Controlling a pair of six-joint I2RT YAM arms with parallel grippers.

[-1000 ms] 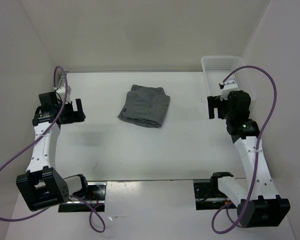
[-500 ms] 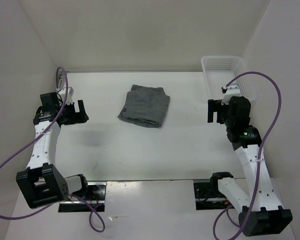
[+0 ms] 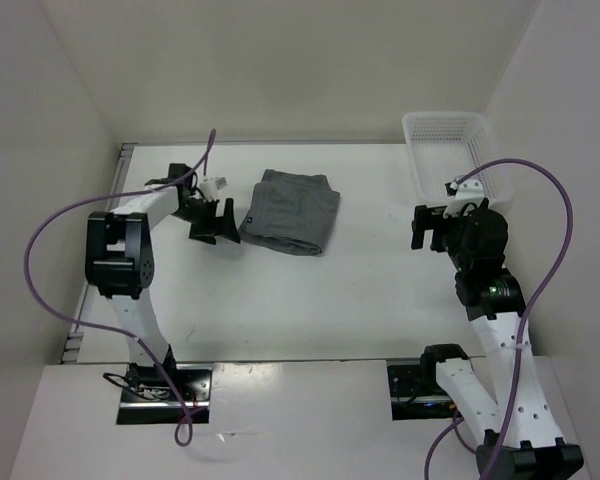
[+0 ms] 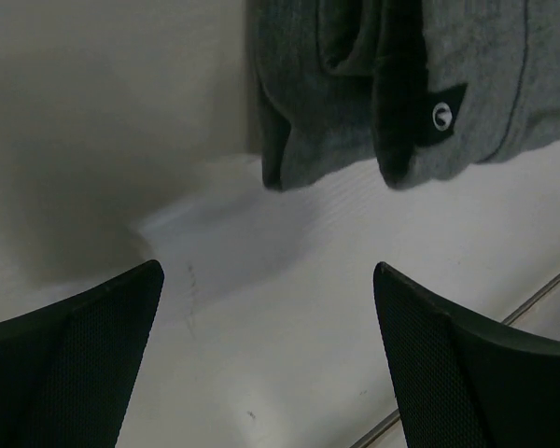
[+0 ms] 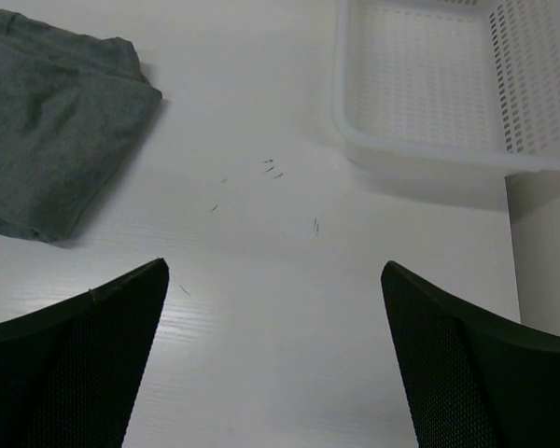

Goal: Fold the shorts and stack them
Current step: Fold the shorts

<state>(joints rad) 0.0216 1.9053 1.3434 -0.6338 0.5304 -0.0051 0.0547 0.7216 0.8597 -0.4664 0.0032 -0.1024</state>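
Top external view puts the arm bases at the near edge of the table [image 3: 280, 300], with bare surface running from them up to the cloth. The left fingers [image 4: 75, 364] stand wide apart and empty, low over the table just beside the left edge of the shorts [image 3: 288, 212]. The left wrist view shows a strip of bare table between tips and cloth, so there is no contact. The right fingers [image 5: 75, 364] are likewise spread with nothing in them, well to the right of the shorts and nearer the basket [image 3: 440, 115]. The shorts lie as a compact grey bundle on the far middle of the table, already doubled over, with the small dark tag [image 4: 441, 114] at the corner facing the left fingers. The step looks like a take at that left edge, for a further fold or a shift. Doing it well means going in low and sliding one finger under the whole edge. Several layers and a rolled lip show there, so a shallow pinch would likely lift only the top ply. Open table lies in front and to the right. The tight spots are the left wall [image 3: 40, 150], the basket in the far right corner, and the purple cable [image 3: 30, 260] looping by the left arm.
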